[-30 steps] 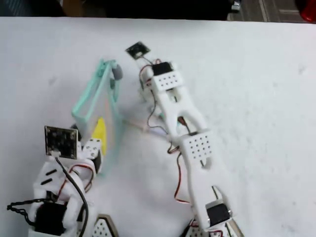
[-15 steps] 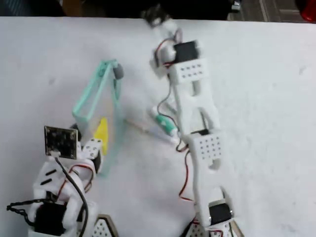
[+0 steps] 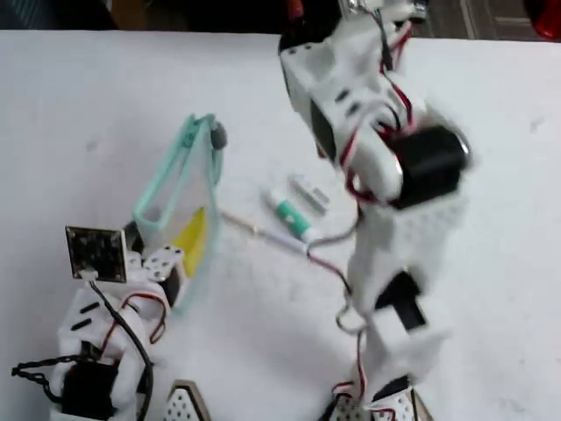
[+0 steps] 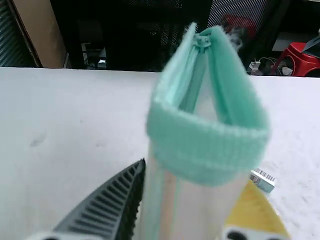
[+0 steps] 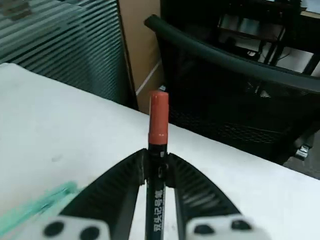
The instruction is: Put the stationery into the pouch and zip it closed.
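The pouch stands on its long edge toward the left side of the table. Its mint-green mouth gapes wide open and the zip is undone, with the grey pull sitting at the far end. The left gripper has it by the near end, the jaws clamped on either side of the clear wall just below the green rim. From the left wrist view you look straight along the open mouth. A yellow piece shows against the clear side close to that gripper, though I can't tell what it is. Just to the right, loose on the table, lie a thin stick, a green-and-white tube and a small white block. They are near one another, the stick's left end reaching the pouch's side. Further right the right arm is lifted well above the table. The right gripper is closed on a dark marker, whose red cap pokes out past the fingertips toward a black mesh chair behind the table.
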Controlling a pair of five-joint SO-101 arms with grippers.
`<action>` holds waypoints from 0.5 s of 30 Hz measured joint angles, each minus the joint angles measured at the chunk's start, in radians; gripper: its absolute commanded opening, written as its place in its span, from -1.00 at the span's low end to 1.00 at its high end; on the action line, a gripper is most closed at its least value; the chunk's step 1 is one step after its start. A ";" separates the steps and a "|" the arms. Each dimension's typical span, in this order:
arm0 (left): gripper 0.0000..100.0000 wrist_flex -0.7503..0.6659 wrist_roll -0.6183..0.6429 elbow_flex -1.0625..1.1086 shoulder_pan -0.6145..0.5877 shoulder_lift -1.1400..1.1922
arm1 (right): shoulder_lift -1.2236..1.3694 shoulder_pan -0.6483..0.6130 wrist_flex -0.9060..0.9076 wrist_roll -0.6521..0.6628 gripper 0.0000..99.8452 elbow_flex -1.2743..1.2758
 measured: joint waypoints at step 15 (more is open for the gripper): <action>-0.50 0.017 0.000 0.000 0.057 -0.002 | -0.810 -0.282 -0.439 -0.009 -0.97 1.020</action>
